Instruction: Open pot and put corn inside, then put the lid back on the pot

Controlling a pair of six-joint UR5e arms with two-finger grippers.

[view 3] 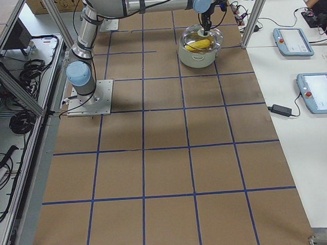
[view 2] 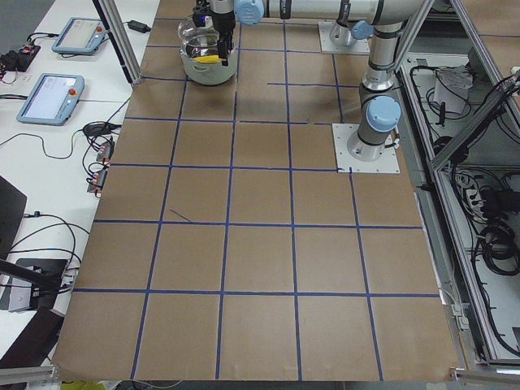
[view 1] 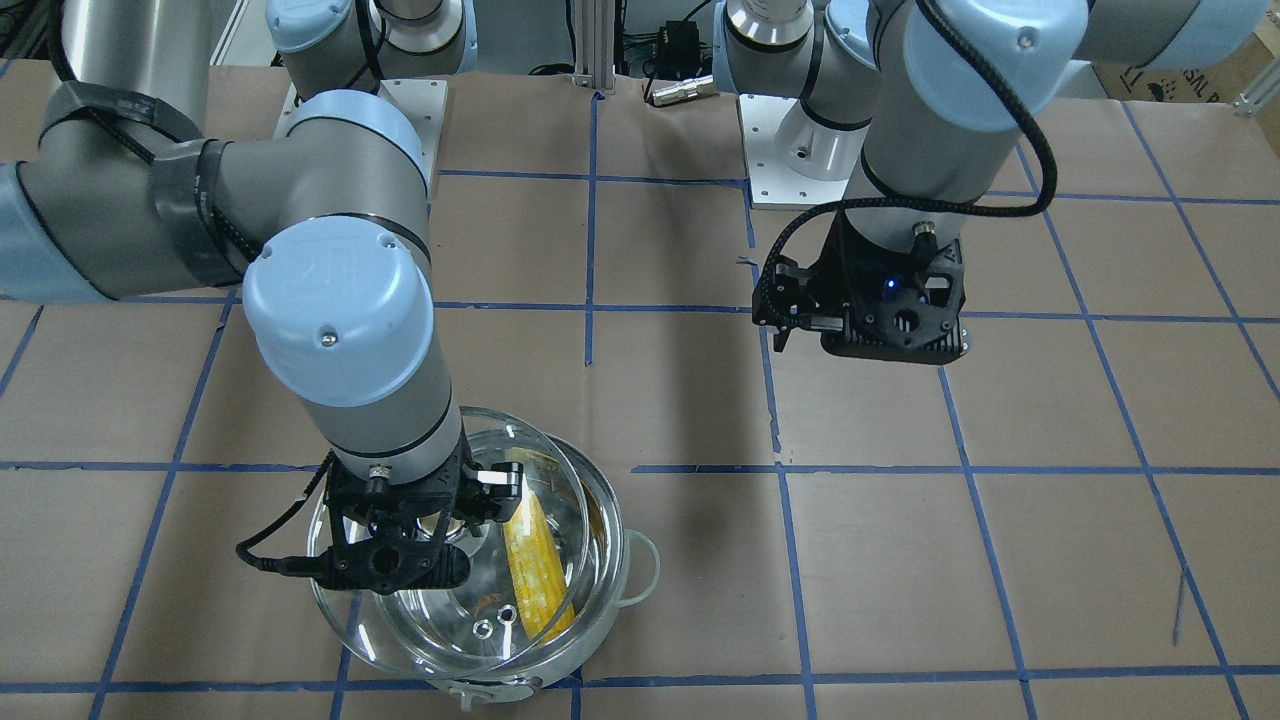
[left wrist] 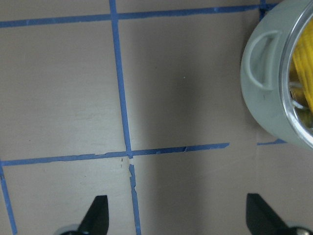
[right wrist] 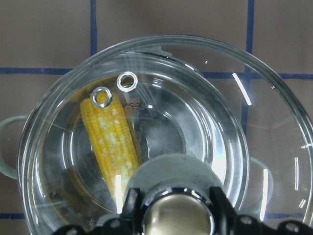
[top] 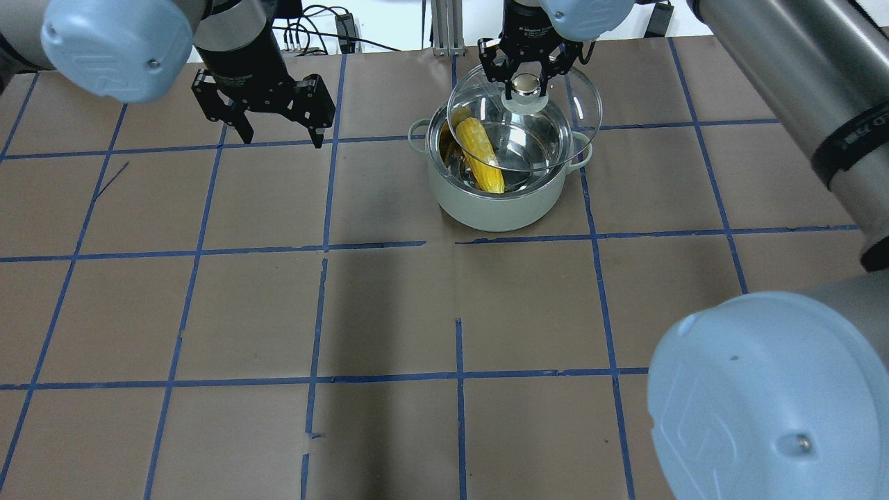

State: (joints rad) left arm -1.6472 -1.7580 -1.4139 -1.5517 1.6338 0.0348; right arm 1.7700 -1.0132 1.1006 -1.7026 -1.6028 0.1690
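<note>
The pot [top: 486, 208] stands at the far middle of the table, pale outside and mirror-like inside. The yellow corn [top: 480, 163] lies slanted inside it. My right gripper [top: 526, 78] is shut on the knob [top: 526, 87] of the glass lid [top: 573, 101] and holds the lid just over the pot, shifted off-centre. In the right wrist view the corn [right wrist: 110, 139] shows through the lid [right wrist: 254, 147]. I cannot tell whether the rim touches the pot. My left gripper [top: 278, 132] is open and empty, left of the pot, above the table [left wrist: 178, 215].
Brown paper with a blue tape grid [top: 458, 243] covers the table. The arms' base plates [view 1: 800, 150] sit at the robot's side. Tablets [view 3: 293, 39] lie on a side bench beyond the table's far edge. The pot's handle [left wrist: 261, 58] shows in the left wrist view.
</note>
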